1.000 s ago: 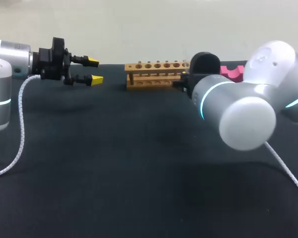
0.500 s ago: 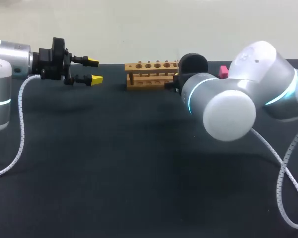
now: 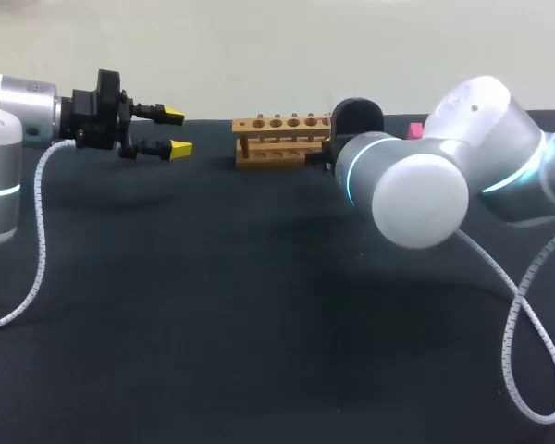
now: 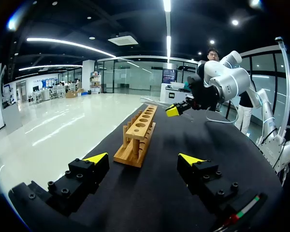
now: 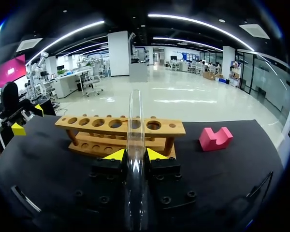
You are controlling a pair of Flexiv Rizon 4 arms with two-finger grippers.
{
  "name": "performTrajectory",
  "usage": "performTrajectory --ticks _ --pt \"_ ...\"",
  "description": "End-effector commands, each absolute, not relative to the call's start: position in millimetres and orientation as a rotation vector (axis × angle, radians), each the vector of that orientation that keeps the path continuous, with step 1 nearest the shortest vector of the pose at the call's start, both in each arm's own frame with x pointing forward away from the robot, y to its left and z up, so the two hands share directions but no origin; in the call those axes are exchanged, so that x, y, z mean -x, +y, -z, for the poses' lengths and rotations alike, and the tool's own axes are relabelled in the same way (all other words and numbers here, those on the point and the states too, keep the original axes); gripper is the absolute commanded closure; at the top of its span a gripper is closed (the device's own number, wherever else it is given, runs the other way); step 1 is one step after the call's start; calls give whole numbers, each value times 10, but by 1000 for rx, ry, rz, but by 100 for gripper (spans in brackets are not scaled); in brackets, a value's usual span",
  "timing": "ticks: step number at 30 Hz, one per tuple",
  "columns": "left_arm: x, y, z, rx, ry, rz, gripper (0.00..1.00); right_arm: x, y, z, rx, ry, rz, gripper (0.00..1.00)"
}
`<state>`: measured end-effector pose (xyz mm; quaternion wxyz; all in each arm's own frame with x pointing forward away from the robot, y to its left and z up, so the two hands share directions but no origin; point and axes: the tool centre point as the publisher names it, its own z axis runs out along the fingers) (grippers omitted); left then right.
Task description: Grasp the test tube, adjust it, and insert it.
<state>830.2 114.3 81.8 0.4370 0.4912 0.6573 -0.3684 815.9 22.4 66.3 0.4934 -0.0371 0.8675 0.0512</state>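
A clear glass test tube [image 5: 135, 145] lies nearly level between the yellow tips of my right gripper [image 5: 135, 155], which is shut on it. Just ahead of it is the wooden rack [image 5: 121, 131] with a row of several holes. In the head view the rack [image 3: 279, 139] sits at the table's far side, with my right arm's wrist [image 3: 356, 118] hiding its right end and the gripper itself. My left gripper [image 3: 174, 130] hangs open and empty to the left of the rack. The left wrist view has the rack [image 4: 138, 138] ahead of my left gripper [image 4: 142, 160] and my right gripper [image 4: 175, 110] beyond it.
A pink block [image 5: 215, 138] with a notch lies to the right of the rack; only a sliver of this block [image 3: 414, 130] shows behind my right arm in the head view. A white coiled cable [image 3: 39, 222] hangs from my left arm, another cable [image 3: 523, 324] from my right.
My right arm has swung to the left, covering the rack's right end and most of the pink block. My left arm has stayed still.
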Motion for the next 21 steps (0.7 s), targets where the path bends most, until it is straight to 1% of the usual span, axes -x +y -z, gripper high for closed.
performTrajectory --ticks 1,21 --pt "-8290 1144 -809 -1219 1631 912 0 -8212 238 -644 93 2120 -121 100" --pt "-8290 1144 -809 -1219 1631 912 0 -8257 263 -508 102 2225 -128 100"
